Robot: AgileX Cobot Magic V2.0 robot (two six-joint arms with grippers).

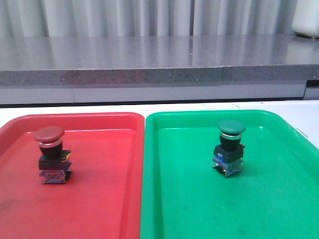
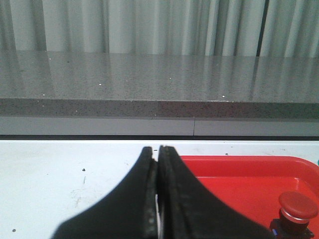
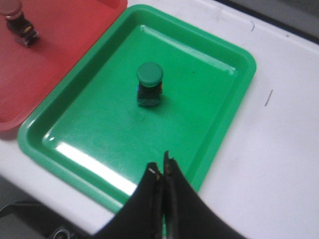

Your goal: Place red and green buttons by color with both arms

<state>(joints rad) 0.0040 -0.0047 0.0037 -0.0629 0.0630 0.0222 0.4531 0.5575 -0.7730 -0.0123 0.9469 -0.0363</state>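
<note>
The red button (image 1: 51, 154) stands upright in the red tray (image 1: 99, 199), at its left part. It also shows in the left wrist view (image 2: 297, 211) and the right wrist view (image 3: 19, 21). The green button (image 1: 230, 146) stands upright in the green tray (image 1: 199, 209); it also shows in the right wrist view (image 3: 149, 83). My left gripper (image 2: 156, 149) is shut and empty, low over the white table beside the red tray's (image 2: 239, 174) left side. My right gripper (image 3: 160, 167) is shut and empty, above the green tray's (image 3: 75, 149) near corner. Neither arm shows in the front view.
The two trays lie side by side on a white table (image 1: 75, 110). A grey stone ledge (image 1: 149, 59) runs behind the table, with pale curtains behind it. A white object (image 1: 306, 17) stands on the ledge at the far right.
</note>
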